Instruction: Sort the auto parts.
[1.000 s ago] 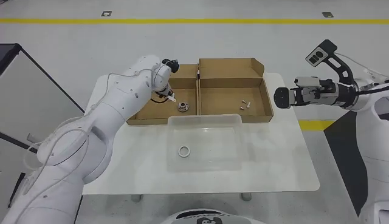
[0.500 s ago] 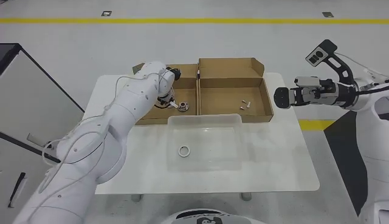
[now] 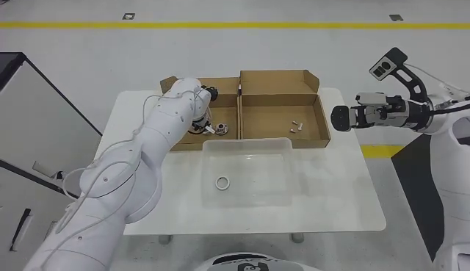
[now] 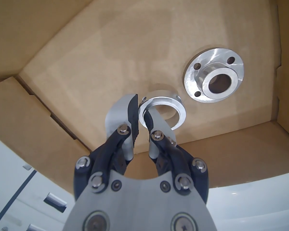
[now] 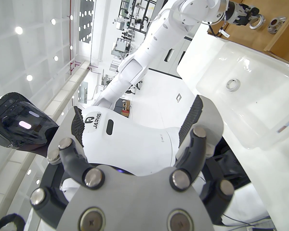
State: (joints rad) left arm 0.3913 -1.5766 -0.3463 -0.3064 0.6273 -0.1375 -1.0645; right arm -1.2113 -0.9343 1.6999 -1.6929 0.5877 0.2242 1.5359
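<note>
left gripper [image 4: 141,118] pinching metal ring [image 4: 169,106] in cardboard box [image 4: 62,37], flanged hub [image 4: 214,74] just beside, right gripper [image 5: 136,115] open, top view's right

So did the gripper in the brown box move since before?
Yes. The left gripper, shut on the ring, moved closer to the flanged part, which stayed put in the top view.

obstacles: flanged hub [image 4: 204,72] just beside ring [image 4: 180,111] | box wall [image 4: 231,150] near
</note>
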